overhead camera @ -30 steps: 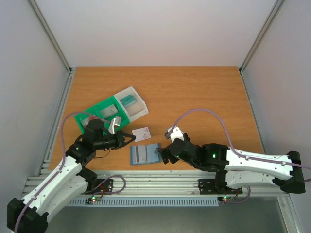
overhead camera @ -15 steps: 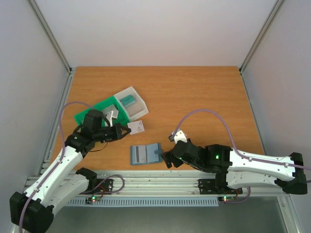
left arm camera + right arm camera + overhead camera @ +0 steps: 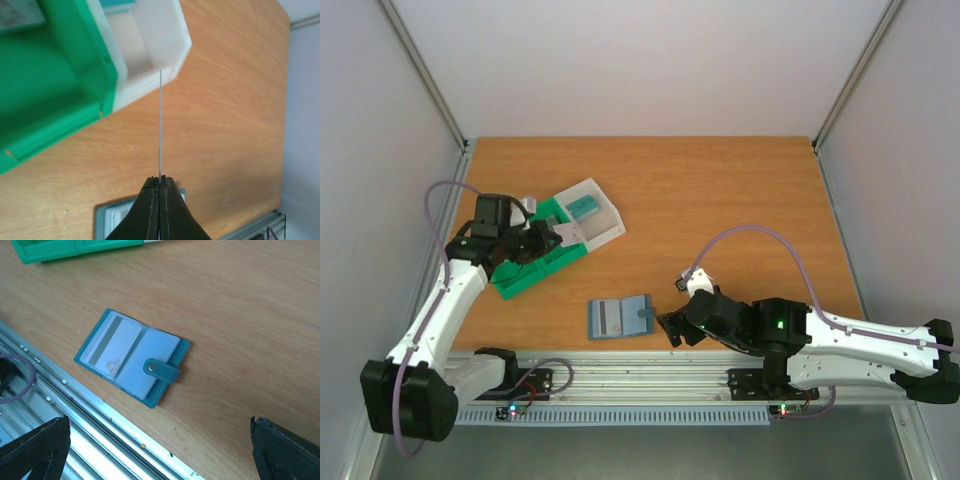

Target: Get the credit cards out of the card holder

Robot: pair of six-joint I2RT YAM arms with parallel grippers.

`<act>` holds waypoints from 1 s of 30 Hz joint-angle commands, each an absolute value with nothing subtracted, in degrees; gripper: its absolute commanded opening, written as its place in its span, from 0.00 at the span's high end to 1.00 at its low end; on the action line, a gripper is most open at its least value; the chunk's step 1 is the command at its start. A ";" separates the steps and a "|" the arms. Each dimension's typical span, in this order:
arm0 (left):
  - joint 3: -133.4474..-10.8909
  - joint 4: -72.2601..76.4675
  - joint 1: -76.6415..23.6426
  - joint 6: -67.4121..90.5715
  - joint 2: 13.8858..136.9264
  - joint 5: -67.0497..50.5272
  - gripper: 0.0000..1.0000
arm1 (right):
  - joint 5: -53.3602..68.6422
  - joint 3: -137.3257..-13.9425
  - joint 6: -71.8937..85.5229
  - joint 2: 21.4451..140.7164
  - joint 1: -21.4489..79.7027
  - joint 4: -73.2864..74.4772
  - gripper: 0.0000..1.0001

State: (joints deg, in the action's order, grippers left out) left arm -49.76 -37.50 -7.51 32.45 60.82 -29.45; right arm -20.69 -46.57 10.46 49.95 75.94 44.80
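Top view looks down — wrist views, nearer, share the card holder (image 3: 150, 360).

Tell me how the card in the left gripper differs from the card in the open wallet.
The held card is pinched in the shut left gripper, its far end by the tray; the pocketed card sits tucked in the wallet on the table. The held card shows only its thin edge to the left wrist camera; the pocketed card lies flat, grey stripe showing. Both are thin cards.
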 commanded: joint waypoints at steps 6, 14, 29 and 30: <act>-55.88 -39.89 -0.90 30.96 68.42 -25.82 0.99 | -22.09 -48.66 10.85 48.79 76.38 46.69 0.02; -59.54 -40.21 3.01 30.80 75.21 -20.91 1.00 | -21.75 -49.16 11.41 48.82 76.40 47.38 0.02; -64.76 -37.83 3.19 31.91 86.39 -20.75 1.00 | -21.75 -49.81 11.95 50.30 76.38 46.44 0.01; -64.99 -37.81 3.18 31.75 86.85 -20.76 0.99 | -21.78 -49.91 12.03 50.58 76.38 46.47 0.01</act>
State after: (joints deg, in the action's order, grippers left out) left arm -62.70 -39.70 3.03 32.10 85.32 -21.67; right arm -21.19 -47.75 10.72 49.60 75.94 46.96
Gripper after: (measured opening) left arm 0.008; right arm 0.986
